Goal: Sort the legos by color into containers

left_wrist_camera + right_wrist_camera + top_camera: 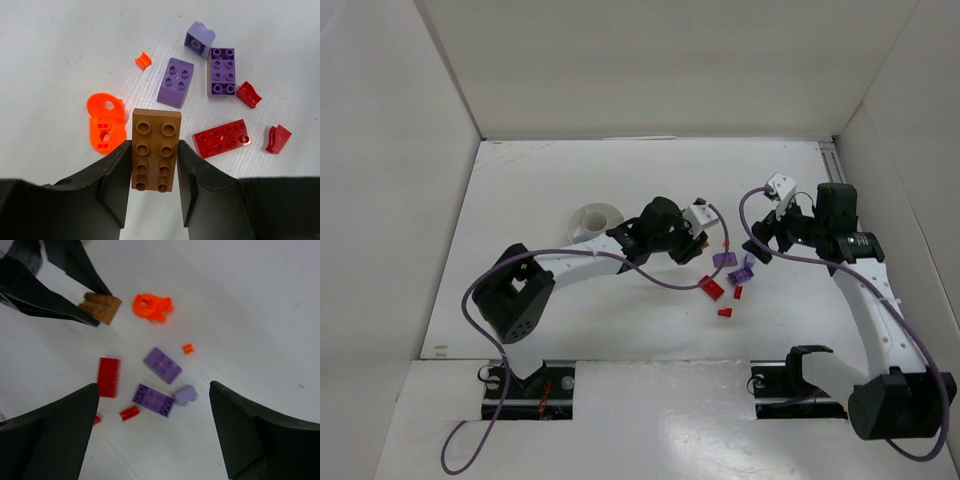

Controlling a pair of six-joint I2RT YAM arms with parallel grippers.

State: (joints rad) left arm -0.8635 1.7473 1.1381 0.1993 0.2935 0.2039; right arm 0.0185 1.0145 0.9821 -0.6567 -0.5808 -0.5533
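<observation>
Barely started: left tool grips the brown brick, right tool gapes empty, other legos unsorted on the tabletop.

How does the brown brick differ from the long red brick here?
The brown brick is gripped between the fingers of the left gripper; the long red brick lies free on the table. The brown brick runs along the fingers; the long red brick lies nearly across them. Both show two rows of four studs.
</observation>
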